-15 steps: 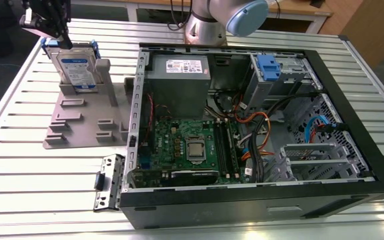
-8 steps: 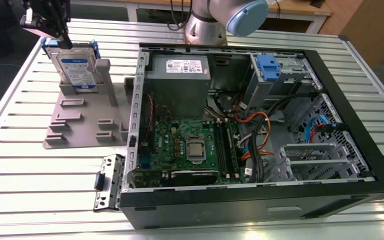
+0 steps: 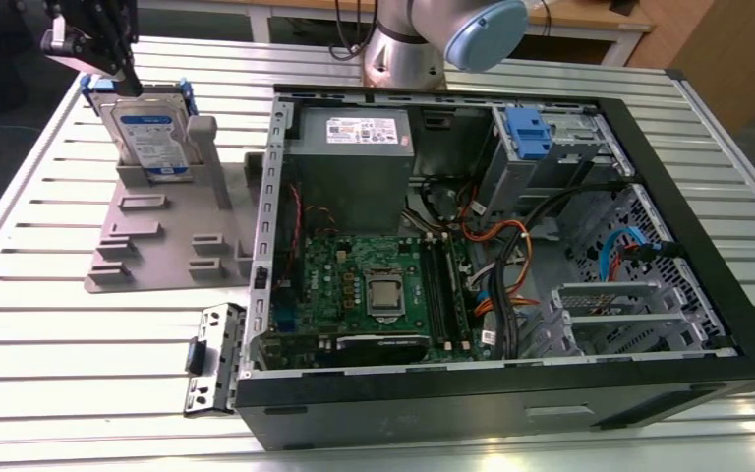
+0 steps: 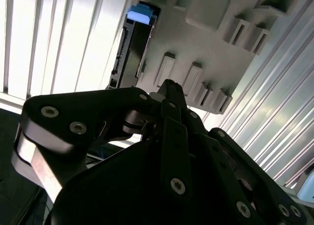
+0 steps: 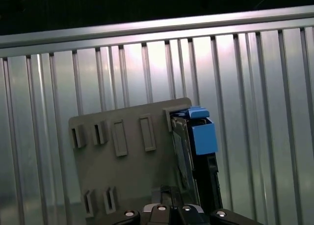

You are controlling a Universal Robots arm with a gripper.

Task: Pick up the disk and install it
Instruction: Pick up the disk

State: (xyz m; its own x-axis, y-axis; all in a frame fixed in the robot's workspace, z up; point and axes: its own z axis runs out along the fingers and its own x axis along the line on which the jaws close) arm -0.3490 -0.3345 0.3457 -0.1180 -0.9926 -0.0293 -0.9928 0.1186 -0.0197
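Observation:
The disk [image 3: 152, 133] stands upright on its edge in a slot of a grey plastic holder [image 3: 154, 241] at the exterior view's back left. It is silver, with a white-and-blue label and blue rails. My black gripper [image 3: 115, 71] hangs just above the disk's top edge, toward the exterior view's left corner of it. In the first wrist view the disk [image 5: 196, 146] rises from the holder [image 5: 122, 161] with its blue rail end toward the camera. In the second wrist view the gripper [image 4: 169, 87] points at the holder [image 4: 206, 43], and the disk [image 4: 130, 48] stands beside it.
An open computer case [image 3: 692, 236] lies on its side on the slatted metal table [image 3: 50, 324]. Inside are a motherboard [image 3: 377, 285], a grey power supply [image 3: 351, 147] and a drive cage with a blue latch [image 3: 531, 128]. A loose metal bracket [image 3: 216, 359] lies by the case's front corner. The arm's base [image 3: 404, 49] stands behind.

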